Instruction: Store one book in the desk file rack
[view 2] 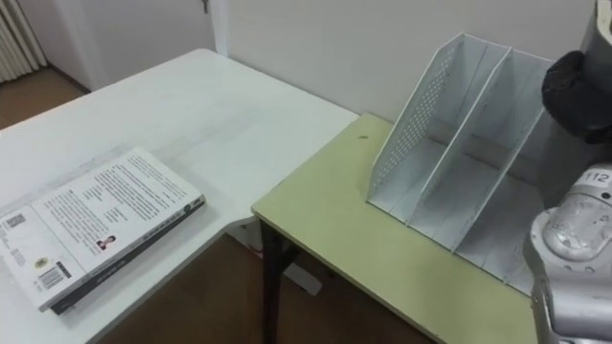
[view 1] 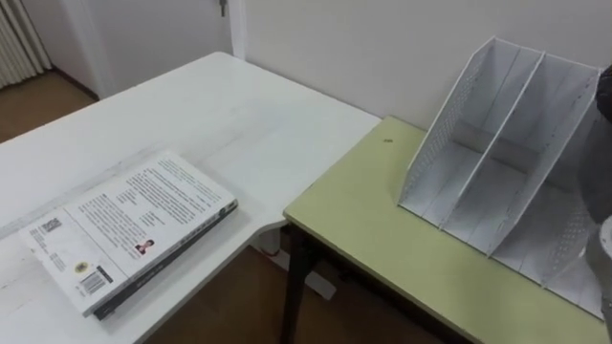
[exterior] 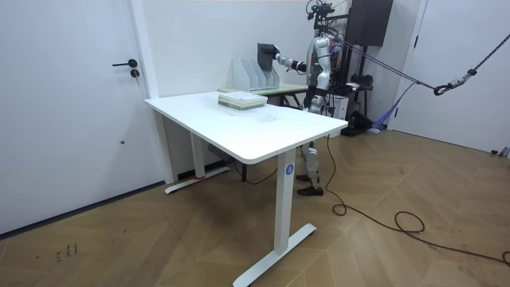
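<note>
A white-covered book [view 1: 129,229] lies flat, back cover up, near the front left of the white table [view 1: 210,105]; in the room view the book [exterior: 241,100] rests at that table's far end. The white file rack [view 2: 459,143] stands on the green desk [view 2: 382,248], and the slots that show are empty. My right forearm rises from the lower right, and its dark right hand [view 2: 579,86] is held above the rack's right end. In the room view a dark flat shape [exterior: 266,60] sits at that hand over the rack [exterior: 249,73]; I cannot tell what it is.
The green desk butts against the white table's far corner, with a gap and floor [view 1: 239,306] showing in front between them. A wall runs close behind the rack. In the room view I stand at the green desk's right side, and a door [exterior: 72,104] is on the left.
</note>
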Controlling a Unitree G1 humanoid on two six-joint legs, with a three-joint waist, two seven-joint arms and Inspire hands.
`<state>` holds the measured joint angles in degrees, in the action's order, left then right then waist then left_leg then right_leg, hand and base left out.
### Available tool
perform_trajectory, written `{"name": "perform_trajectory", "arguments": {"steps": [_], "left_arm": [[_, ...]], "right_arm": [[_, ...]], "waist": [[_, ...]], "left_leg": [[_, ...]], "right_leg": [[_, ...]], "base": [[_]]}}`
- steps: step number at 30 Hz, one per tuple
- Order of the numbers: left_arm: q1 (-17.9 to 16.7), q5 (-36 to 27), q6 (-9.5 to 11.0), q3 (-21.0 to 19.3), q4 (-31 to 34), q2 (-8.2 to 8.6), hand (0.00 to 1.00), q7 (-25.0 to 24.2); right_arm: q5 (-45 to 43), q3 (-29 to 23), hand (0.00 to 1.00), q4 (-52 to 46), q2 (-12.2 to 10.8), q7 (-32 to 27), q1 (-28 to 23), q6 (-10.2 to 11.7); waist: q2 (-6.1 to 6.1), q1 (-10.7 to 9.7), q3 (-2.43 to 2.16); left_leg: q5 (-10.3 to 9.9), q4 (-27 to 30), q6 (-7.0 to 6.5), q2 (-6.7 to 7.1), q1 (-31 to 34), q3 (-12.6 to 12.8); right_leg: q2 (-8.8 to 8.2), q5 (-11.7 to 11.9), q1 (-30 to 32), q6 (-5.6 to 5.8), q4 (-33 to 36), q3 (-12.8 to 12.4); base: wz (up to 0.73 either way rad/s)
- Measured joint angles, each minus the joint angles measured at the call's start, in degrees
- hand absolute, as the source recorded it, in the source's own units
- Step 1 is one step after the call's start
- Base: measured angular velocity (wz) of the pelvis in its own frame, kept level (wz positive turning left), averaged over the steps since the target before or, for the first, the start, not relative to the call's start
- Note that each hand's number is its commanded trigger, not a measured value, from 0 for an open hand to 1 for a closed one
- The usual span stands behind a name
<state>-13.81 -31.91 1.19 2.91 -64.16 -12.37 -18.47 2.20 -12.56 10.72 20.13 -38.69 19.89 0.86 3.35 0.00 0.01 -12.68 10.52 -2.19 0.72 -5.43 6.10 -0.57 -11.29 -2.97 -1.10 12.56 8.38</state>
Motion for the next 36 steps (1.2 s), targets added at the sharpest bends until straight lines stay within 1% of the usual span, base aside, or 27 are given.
{"name": "perform_trajectory", "arguments": {"steps": [8, 11, 13, 18, 20, 22, 25, 27, 30, 32, 34, 36], "left_arm": [[0.34, 0.02, -1.11, -0.25, -0.01, 0.01, 0.00, 0.02], [0.36, 0.01, -1.45, -0.41, 0.00, 0.03, 0.00, 0.05], [0.43, 0.00, -1.61, -0.42, 0.00, 0.01, 0.00, 0.06], [0.53, 0.01, -1.92, -0.49, 0.02, -0.08, 0.00, 0.04], [0.51, 0.09, -2.04, -0.48, 0.08, -0.23, 0.00, 0.02], [0.47, 0.55, -2.12, -0.49, 0.32, -0.37, 0.00, -0.02], [0.39, 1.04, -2.52, -0.48, 1.00, -0.58, 0.00, 0.00], [0.18, 1.19, -2.60, -0.46, 1.62, -0.68, 0.00, 0.02], [-0.18, 1.58, -2.71, -0.43, 2.56, -0.92, 0.00, 0.08], [-0.59, 1.59, -3.15, -0.45, 3.50, -0.93, 0.00, 0.37], [-1.63, 1.60, -3.81, -0.86, 5.09, -0.94, 0.00, 0.75], [-1.87, 1.82, -4.47, -1.25, 5.72, -0.92, 0.00, 1.00]], "right_arm": [[0.55, -0.02, 1.00, 1.87, 0.01, 0.10, 0.19, -0.97], [2.44, -0.03, 1.00, 5.40, 0.20, 0.10, 1.68, -1.31], [3.35, -0.05, 1.00, 8.66, 0.80, 0.09, 2.74, -1.94], [5.31, -0.02, 1.00, 9.28, 1.04, 0.09, 2.74, -2.28], [7.45, -0.02, 1.00, 10.40, 1.50, 0.13, 3.39, -2.28], [9.61, -0.07, 1.00, 13.17, 2.94, 0.21, 5.35, -2.98], [11.39, -0.05, 1.00, 13.79, 4.64, 0.49, 6.16, -3.62], [11.84, -0.05, 1.00, 13.79, 5.17, 0.69, 6.19, -3.62], [13.75, -0.06, 1.00, 13.79, 5.33, 0.71, 6.20, -3.67], [14.79, -0.08, 1.00, 13.79, 5.71, 0.91, 6.26, -4.19], [19.39, -0.08, 1.00, 15.72, 6.37, 1.18, 8.32, -4.68], [21.50, -0.11, 1.00, 17.18, 7.32, 1.36, 9.42, -4.72]], "waist": [[0.03, 0.29, -0.08], [0.08, 0.25, -0.10], [0.21, 0.28, -0.08], [0.40, 0.34, -0.08], [0.51, 0.24, -0.11], [0.51, 0.15, -0.13], [0.46, 0.19, -0.15], [0.36, 0.20, -0.22], [0.32, 0.07, -0.25], [0.31, -0.33, -0.25], [0.32, -1.29, -0.25], [0.30, -1.29, -0.25]], "left_leg": [[0.00, 0.29, 0.00, 0.00, 0.13, -0.32], [0.01, 0.41, 0.00, 0.02, 0.12, -0.33], [0.03, 0.44, -0.02, 0.05, -0.10, -0.34], [0.04, 0.44, -0.03, 0.05, -0.13, -0.37], [0.03, 0.44, -0.03, 0.05, -0.13, -0.35], [0.03, 0.45, -0.03, 0.10, -0.03, -0.22], [0.03, 0.45, -0.03, 0.07, 0.06, -0.21], [0.03, 0.45, -0.03, 0.06, 0.05, -0.24], [0.03, 0.47, -0.03, 0.02, -0.02, -0.41], [0.03, 0.58, -0.03, 0.04, -0.04, -0.51], [0.03, 0.82, -0.03, 0.06, -0.04, -0.79], [0.03, 0.95, -0.03, 0.04, -0.04, -0.81]], "right_leg": [[-0.17, 0.01, -0.15, -0.02, 0.06, 1.04], [-0.21, 0.02, -0.52, -0.03, 0.11, 1.09], [-0.24, 0.02, -0.85, -0.03, 0.07, 1.12], [-0.23, 0.01, -0.85, -0.02, -0.04, 1.10], [-0.20, 0.02, -0.89, -0.02, -0.08, 1.07], [-0.23, 0.02, -0.86, -0.02, -0.11, 1.09], [-0.19, 0.02, -0.84, -0.02, -0.16, 1.13], [-0.19, 0.02, -0.84, -0.02, -0.14, 1.12], [-0.19, 0.02, -0.85, -0.02, 0.03, 1.12], [-0.21, 0.02, -0.91, -0.02, 0.14, 1.16], [-0.29, 0.02, -1.12, -0.02, 0.18, 1.37], [-0.28, 0.03, -1.19, -0.04, 0.24, 1.38]], "base": [[0.00], [0.00], [0.00], [0.00], [0.00], [0.00], [0.00], [0.00], [0.00], [0.02], [0.06], [0.00]]}}
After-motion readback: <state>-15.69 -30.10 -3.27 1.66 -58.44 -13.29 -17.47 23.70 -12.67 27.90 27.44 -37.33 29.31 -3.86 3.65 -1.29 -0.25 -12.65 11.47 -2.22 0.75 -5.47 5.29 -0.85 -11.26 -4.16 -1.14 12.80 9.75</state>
